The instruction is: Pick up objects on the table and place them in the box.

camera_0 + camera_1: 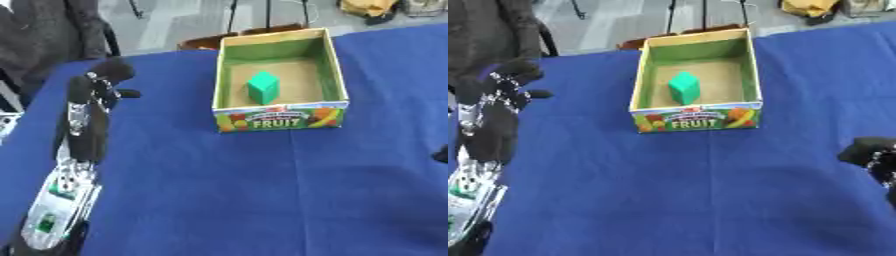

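Note:
A green block (263,87) stands inside the open cardboard box (281,118), whose front reads FRUIT and whose inner walls are green. The box sits at the far middle of the blue table (245,190). My left hand (107,80) hovers over the table's left side, well left of the box, with fingers relaxed and nothing in them. Its silver and black forearm (66,195) runs down to the lower left corner. My right hand (866,151) shows only partly at the right edge, low and apart from the box. No loose object shows on the cloth.
A dark garment (48,35) hangs over a chair beyond the table's far left corner. Grey floor with stand legs (249,17) lies behind the box. Wide blue cloth stretches in front of the box.

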